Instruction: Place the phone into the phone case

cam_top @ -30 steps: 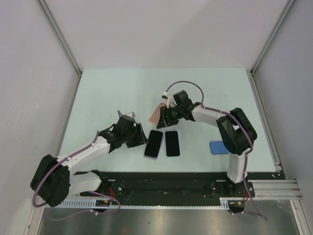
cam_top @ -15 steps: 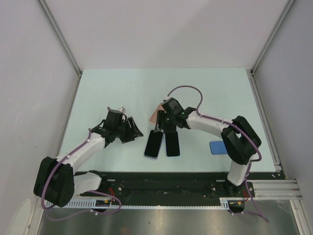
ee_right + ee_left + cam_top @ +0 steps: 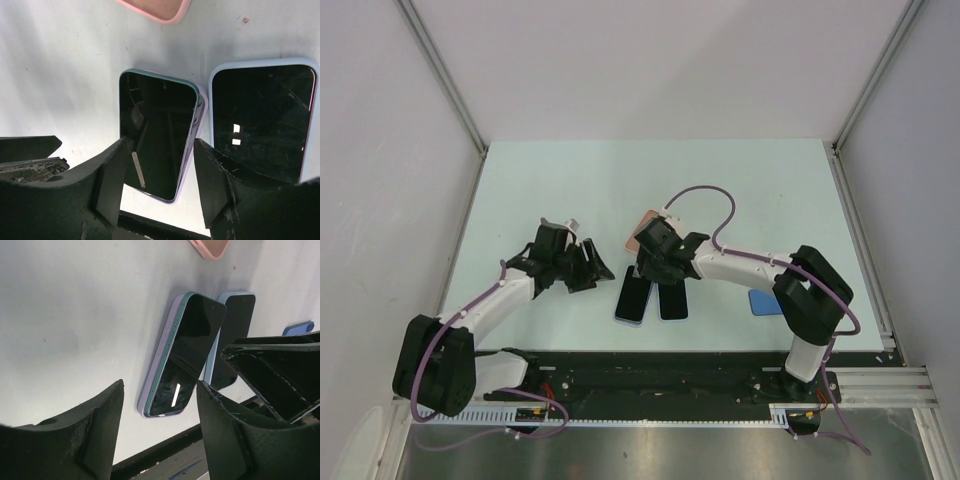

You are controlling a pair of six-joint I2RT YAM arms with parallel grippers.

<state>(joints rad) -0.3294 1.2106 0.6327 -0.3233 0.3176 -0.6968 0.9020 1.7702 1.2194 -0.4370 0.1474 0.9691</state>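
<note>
A black-screened phone with a teal edge lies in a lilac phone case on the table. Its teal side stands a little above the case's rim. Both also show in the left wrist view, the phone and the case, and from above as one phone. My right gripper hovers open over the phone's far end, a finger on either side. My left gripper is open, empty, and left of the phone. From above, the left gripper and the right gripper flank that end.
A second phone in a light blue case lies right beside the first. A pink case lies just behind my right gripper. A blue flat thing sits further right. The table's black front edge runs just below the phones.
My right gripper has swung from the pink case down to the phones' far ends. My left gripper has pulled back left, away from the phone. Both have opened slightly.
</note>
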